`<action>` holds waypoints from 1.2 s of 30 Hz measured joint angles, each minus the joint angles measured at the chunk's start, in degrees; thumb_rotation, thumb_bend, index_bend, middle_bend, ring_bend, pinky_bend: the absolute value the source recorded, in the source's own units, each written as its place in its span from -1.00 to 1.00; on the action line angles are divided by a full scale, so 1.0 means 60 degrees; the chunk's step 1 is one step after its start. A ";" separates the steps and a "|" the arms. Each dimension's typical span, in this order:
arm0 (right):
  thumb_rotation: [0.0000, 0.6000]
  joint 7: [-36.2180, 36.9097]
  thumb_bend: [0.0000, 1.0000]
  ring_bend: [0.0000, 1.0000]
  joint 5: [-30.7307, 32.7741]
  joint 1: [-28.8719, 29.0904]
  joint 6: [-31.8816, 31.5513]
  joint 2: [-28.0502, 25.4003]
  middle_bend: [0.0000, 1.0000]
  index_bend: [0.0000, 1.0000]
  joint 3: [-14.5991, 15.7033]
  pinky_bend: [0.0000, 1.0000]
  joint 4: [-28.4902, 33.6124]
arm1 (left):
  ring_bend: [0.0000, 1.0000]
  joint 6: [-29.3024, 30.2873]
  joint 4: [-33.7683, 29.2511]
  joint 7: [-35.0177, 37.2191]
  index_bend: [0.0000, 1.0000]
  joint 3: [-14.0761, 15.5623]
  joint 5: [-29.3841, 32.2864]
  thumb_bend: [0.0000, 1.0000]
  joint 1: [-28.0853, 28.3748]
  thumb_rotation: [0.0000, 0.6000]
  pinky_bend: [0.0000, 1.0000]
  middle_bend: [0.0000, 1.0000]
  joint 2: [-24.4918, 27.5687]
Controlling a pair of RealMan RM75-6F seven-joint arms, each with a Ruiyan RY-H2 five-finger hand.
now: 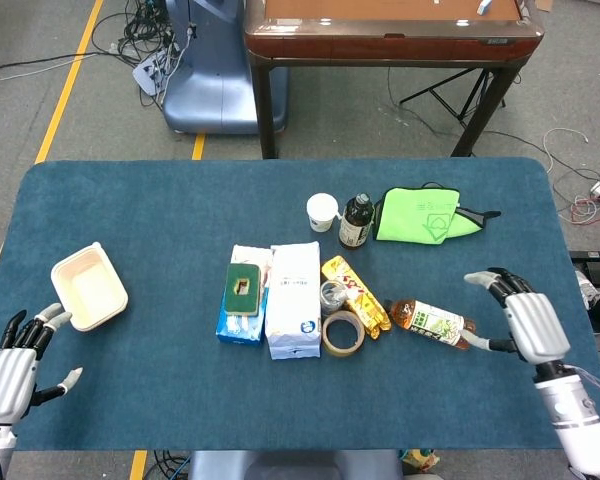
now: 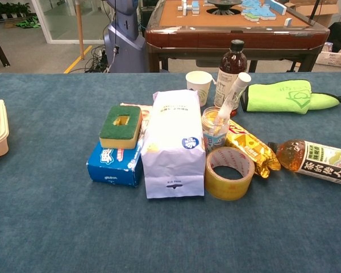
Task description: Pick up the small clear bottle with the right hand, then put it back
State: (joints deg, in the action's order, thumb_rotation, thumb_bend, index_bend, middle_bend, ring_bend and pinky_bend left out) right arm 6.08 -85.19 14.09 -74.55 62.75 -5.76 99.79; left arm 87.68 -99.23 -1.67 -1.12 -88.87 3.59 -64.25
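The small clear bottle (image 2: 215, 129) stands upright on the blue table (image 2: 57, 227), in the middle of the cluster of things. Its wall is transparent with pale printing, and a white tube leans out of its open top. From the head view (image 1: 332, 296) it shows only as a small greyish round, probably its mouth.

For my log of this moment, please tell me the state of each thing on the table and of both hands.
Tea bottle: lying on its side, capped.
Dark bottle: upright, capped.
Paper cup: upright.
Small clear bottle: upright, white tube leaning out.
Tape roll: lying flat.
White bag: lying flat.
Food box: open.
Right hand: fingers spread, holding nothing.
Left hand: fingers spread, holding nothing.
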 measured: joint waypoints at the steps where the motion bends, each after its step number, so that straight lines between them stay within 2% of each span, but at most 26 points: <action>1: 1.00 -0.0096 -0.47 -0.68 0.0053 0.0135 0.0154 0.0103 -0.44 -0.37 -0.0061 -0.57 0.0079 | -0.68 -0.0001 0.0011 0.0026 -0.65 0.0015 -0.0021 -0.54 -0.0005 1.00 -0.99 -0.81 0.0017; 9: 1.00 -0.0823 -0.42 -0.68 0.1308 0.1314 0.1507 0.0887 -0.44 -0.25 -0.0740 -0.57 0.0556 | -0.68 0.0156 0.0078 0.0220 -0.65 0.0062 -0.0086 -0.54 -0.0119 1.00 -0.99 -0.81 0.0125; 17: 1.00 -0.1664 -0.42 -0.68 0.2616 0.2356 0.2584 0.1445 -0.44 -0.23 -0.1234 -0.57 0.0614 | -0.68 0.0246 0.0076 0.0239 -0.65 0.0071 -0.0109 -0.54 -0.0188 1.00 -0.99 -0.81 0.0190; 24: 1.00 -0.2239 -0.42 -0.68 0.3390 0.3051 0.3062 0.2121 -0.44 -0.23 -0.1407 -0.57 0.0288 | -0.68 0.0214 0.0070 0.0241 -0.65 0.0067 -0.0100 -0.54 -0.0185 1.00 -0.99 -0.81 0.0197; 36: 1.00 -0.3038 -0.42 -0.68 0.4311 0.4064 0.3295 0.3311 -0.44 -0.23 -0.1665 -0.57 -0.0533 | -0.68 0.0200 0.0220 0.0480 -0.65 0.0074 0.0004 -0.54 -0.0248 1.00 -0.99 -0.81 0.0237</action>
State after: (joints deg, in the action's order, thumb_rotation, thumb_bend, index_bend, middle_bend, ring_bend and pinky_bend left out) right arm -12.14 -59.33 38.47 -54.77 82.61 -15.75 96.60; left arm 88.88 -97.91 1.21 -0.68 -88.85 2.11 -62.83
